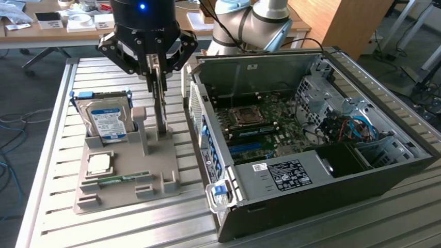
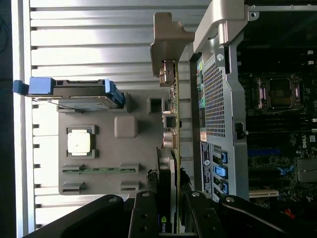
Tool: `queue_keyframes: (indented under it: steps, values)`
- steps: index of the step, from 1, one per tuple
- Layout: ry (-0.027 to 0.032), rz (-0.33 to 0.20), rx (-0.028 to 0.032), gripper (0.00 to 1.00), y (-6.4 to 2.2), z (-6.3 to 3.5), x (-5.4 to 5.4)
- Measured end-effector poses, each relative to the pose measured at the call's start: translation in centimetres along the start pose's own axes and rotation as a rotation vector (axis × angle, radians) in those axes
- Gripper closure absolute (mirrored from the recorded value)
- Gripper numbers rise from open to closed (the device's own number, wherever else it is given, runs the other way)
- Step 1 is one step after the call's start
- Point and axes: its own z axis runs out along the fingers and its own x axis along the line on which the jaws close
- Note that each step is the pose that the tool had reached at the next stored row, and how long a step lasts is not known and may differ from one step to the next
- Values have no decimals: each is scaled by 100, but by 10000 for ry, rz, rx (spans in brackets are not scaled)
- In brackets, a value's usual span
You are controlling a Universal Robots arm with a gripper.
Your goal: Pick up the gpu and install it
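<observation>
Exterior view: gripper point(image 1: 157, 70) grips gpu point(image 1: 162, 108); tray point(image 1: 162, 160) holds drive point(image 1: 107, 121), perhaps memory stick point(image 1: 124, 179).

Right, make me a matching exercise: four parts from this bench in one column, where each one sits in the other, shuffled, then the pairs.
1. thin dark gpu card with pale metal bracket
2. silver hard drive with blue-white label
3. small green memory stick
4. square pale chip

A. on edge in the slots of the grey holder tray
B. held on edge in the gripper
C. flat in a square recess of the tray
D. standing upright at the tray's end

Pairs: 1-B, 2-D, 3-A, 4-C
</observation>
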Motion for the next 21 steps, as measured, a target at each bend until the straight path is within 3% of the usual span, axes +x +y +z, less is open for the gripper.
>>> queue_keyframes:
  steps: [2,4,11,14,21]
  values:
    - [9,0,2,73,0,-1,-2]
    - [55,4,6,73,0,-1,-12]
    - [332,35,22,73,4,3,-62]
    - [415,45,28,73,5,3,-80]
    - [436,47,30,73,5,3,-87]
